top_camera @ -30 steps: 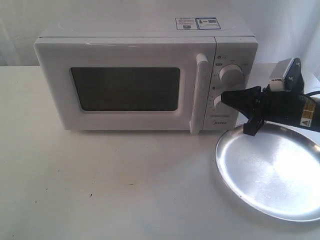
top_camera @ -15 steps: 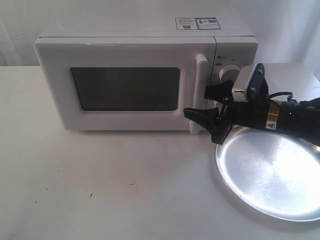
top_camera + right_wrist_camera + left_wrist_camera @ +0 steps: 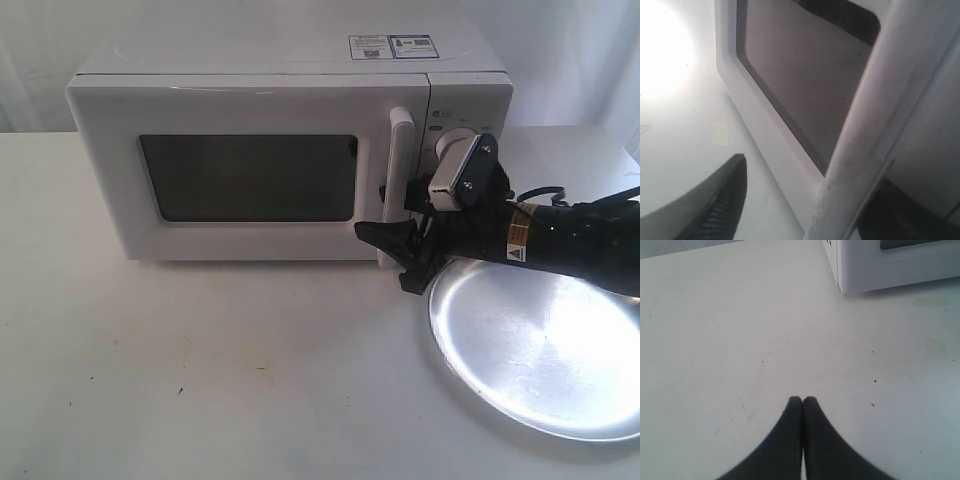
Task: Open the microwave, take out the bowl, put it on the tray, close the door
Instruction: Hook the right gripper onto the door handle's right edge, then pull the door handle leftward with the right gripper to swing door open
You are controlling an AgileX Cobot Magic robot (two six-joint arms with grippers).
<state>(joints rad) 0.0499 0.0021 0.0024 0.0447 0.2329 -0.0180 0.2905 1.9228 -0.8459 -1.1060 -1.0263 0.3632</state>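
Observation:
The white microwave [image 3: 250, 110] stands at the back of the table with its door [image 3: 110, 170] shut. No bowl shows in any view. My right gripper [image 3: 386, 212] is open and straddles the lower part of the door's vertical handle [image 3: 398, 160]; one finger lies in front of the door, the other is behind the bar. In the right wrist view the handle [image 3: 875, 125] runs between the two dark fingers [image 3: 725, 200], beside the dark window [image 3: 805, 65]. The silver tray [image 3: 540, 350] lies at the right, under the right arm. My left gripper [image 3: 802, 400] is shut on nothing, over bare table.
A corner of the microwave [image 3: 880, 265] shows in the left wrist view, well away from the left gripper. Two round dials [image 3: 452, 140] sit right of the handle, partly hidden by the right wrist camera. White tabletop [image 3: 200, 370] spreads in front of the microwave.
My right gripper has moved left from in front of the dials, above the tray's edge, to the door handle and now straddles it. The door has stayed shut.

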